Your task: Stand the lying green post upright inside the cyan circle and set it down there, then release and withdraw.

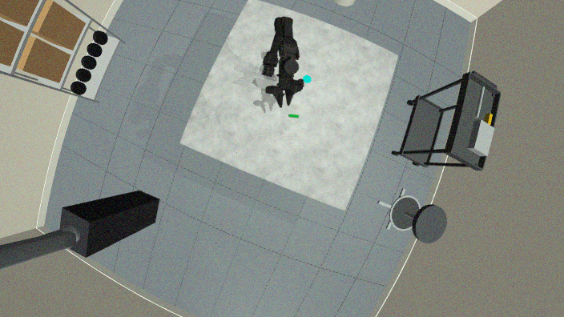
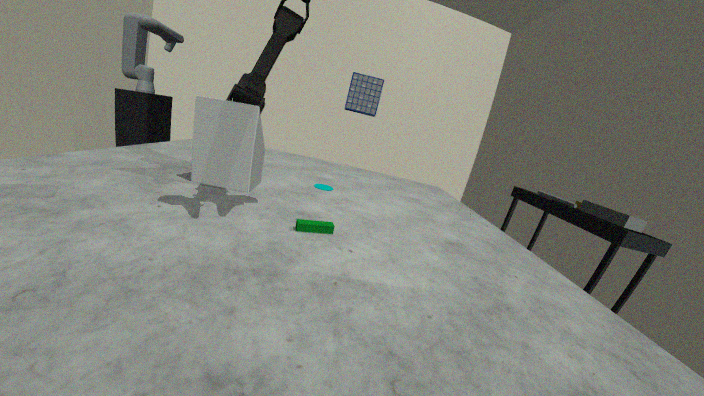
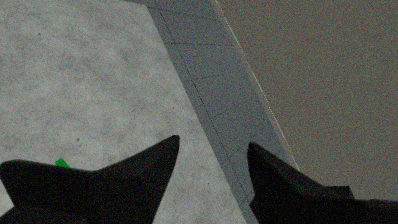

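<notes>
Presently, we are viewing the green post (image 1: 293,116) (image 2: 314,227) (image 3: 62,163) lying on its side on the pale surface (image 1: 320,160) (image 2: 350,300) (image 3: 90,75), apart from the cyan circle (image 1: 307,79) (image 2: 323,187). Above the surface, the tool (image 1: 284,106) (image 3: 213,144) is holding nothing, its fingers standing partway open.

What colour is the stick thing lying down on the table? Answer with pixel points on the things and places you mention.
The post (image 1: 293,116) (image 2: 315,227) (image 3: 61,163) is green; it shows best in the exterior view.
</notes>
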You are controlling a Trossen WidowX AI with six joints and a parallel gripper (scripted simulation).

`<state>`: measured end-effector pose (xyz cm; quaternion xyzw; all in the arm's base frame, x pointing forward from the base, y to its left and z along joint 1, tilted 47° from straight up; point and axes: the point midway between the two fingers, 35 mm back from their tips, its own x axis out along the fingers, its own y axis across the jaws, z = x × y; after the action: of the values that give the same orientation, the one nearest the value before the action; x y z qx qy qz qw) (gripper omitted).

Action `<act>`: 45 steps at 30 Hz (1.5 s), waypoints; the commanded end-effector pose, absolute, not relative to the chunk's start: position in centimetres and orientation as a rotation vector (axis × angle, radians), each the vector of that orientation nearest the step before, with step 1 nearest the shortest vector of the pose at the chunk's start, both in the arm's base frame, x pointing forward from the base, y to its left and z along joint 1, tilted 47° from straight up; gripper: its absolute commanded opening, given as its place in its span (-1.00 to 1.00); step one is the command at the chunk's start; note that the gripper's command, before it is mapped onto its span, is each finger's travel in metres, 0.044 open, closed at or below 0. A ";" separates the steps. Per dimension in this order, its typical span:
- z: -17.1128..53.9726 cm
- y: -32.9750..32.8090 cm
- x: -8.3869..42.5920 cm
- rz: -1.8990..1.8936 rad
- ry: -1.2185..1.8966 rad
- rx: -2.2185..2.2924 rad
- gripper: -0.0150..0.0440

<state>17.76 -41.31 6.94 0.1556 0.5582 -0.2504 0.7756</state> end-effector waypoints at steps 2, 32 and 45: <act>3.7 -38.6 20.0 -0.361 1.260 0.345 0.30; -9.5 -18.5 26.7 0.644 1.369 0.437 0.30; -14.5 -12.4 27.4 0.744 1.363 0.460 0.30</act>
<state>27.57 -15.17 -12.26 0.1955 0.6060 0.3240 0.6997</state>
